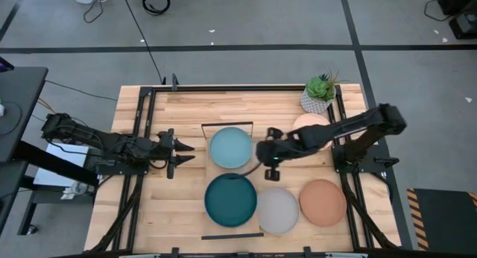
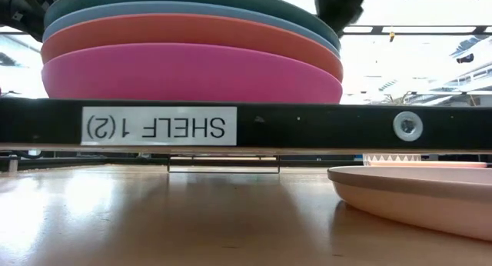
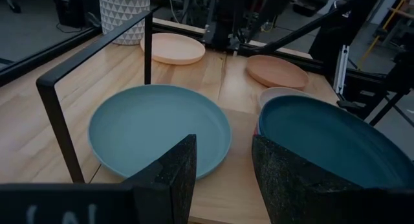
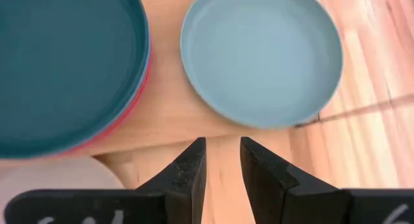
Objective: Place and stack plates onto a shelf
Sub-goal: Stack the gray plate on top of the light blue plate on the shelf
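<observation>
The light-wood shelf [image 1: 257,176] with black bar ends runs from far to near at the table's middle. On its far half lies the pale aqua plate [image 1: 231,148] [image 4: 262,56]. Its near half holds a stack with the dark teal plate [image 1: 231,200] [image 3: 330,143] on top; the low view shows bright blue [image 2: 254,18], orange [image 2: 192,37] and magenta [image 2: 192,74] under it. My right gripper [image 1: 261,150] [image 4: 223,153] hovers open and empty over the shelf's right edge, between the two. My left gripper [image 1: 190,152] [image 3: 223,159] waits open, left of the shelf.
The grey plate [image 1: 277,210], the terracotta plate [image 1: 323,202] and the peach plate [image 1: 307,122] lie flat on the table right of the shelf; my right arm crosses over the peach one. A small potted plant [image 1: 320,94] stands at the far right corner.
</observation>
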